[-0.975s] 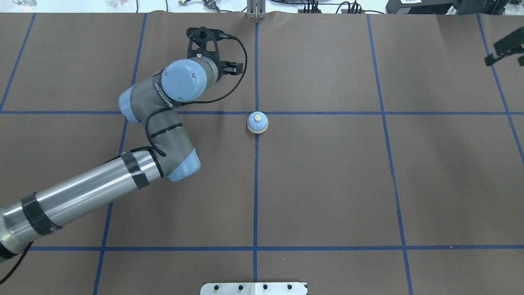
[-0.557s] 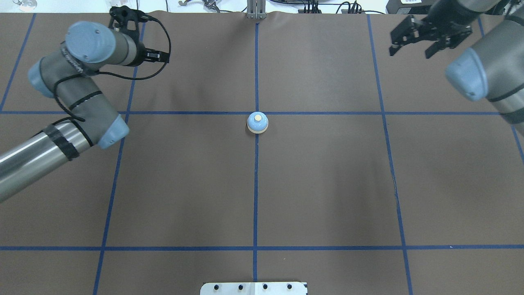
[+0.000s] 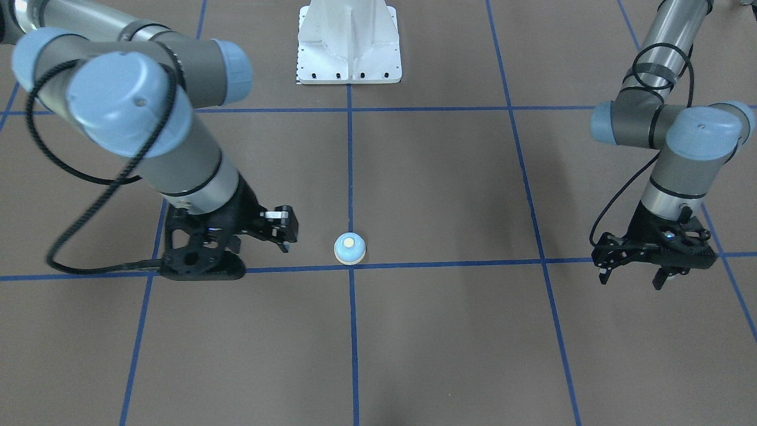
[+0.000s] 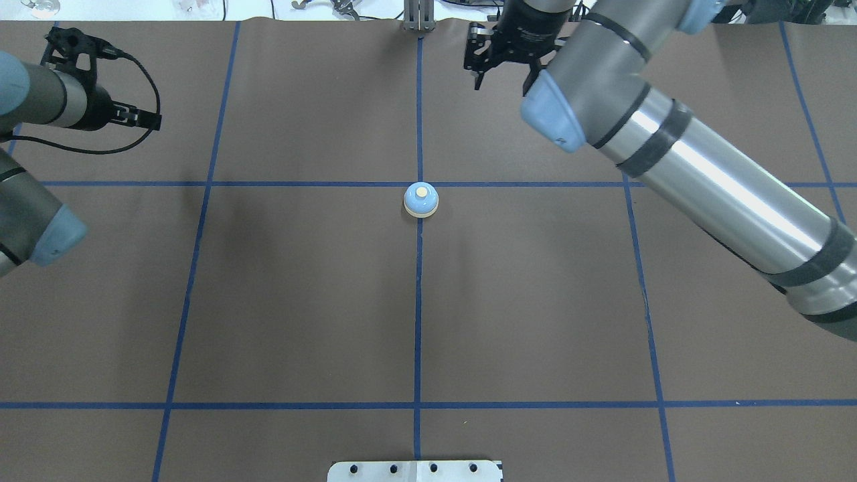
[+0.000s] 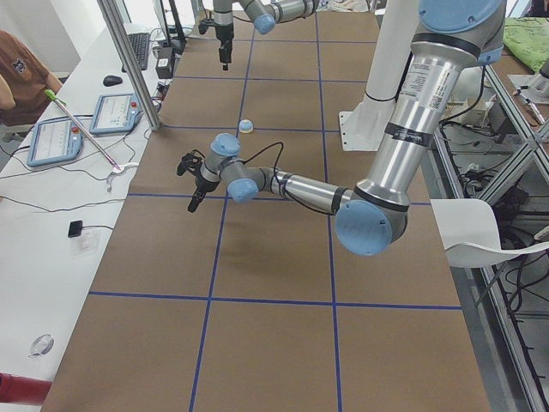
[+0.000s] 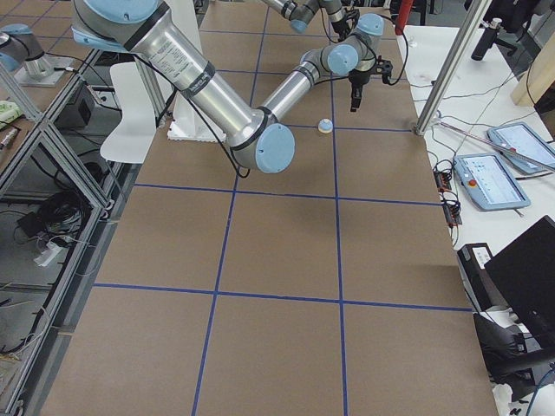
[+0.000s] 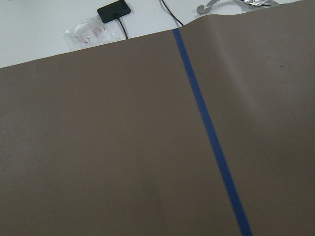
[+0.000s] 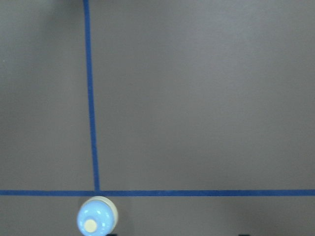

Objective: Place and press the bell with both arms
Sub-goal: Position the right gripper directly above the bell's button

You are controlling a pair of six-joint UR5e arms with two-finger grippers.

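The bell (image 4: 421, 200), light blue with a cream button, stands on the brown mat at the crossing of two blue tape lines; it also shows in the front view (image 3: 349, 248) and at the bottom of the right wrist view (image 8: 97, 221). My right gripper (image 4: 501, 67) is open and empty, raised above the mat on the far side of the bell and a little to its right; in the front view (image 3: 285, 232) it hangs just beside the bell. My left gripper (image 4: 144, 119) is open and empty, far to the left of the bell, and shows in the front view (image 3: 630, 277).
The white pedestal base (image 3: 349, 47) sits at the robot's edge of the table. A metal post (image 4: 418, 17) stands at the far edge. Tablets (image 5: 60, 137), cables and a seated person (image 5: 17, 77) are beyond the far edge. Blue tape lines grid the mat.
My left arm has swung away from the bell to the far left. My right arm has swept in from the right edge to above the far middle. The bell has not moved.
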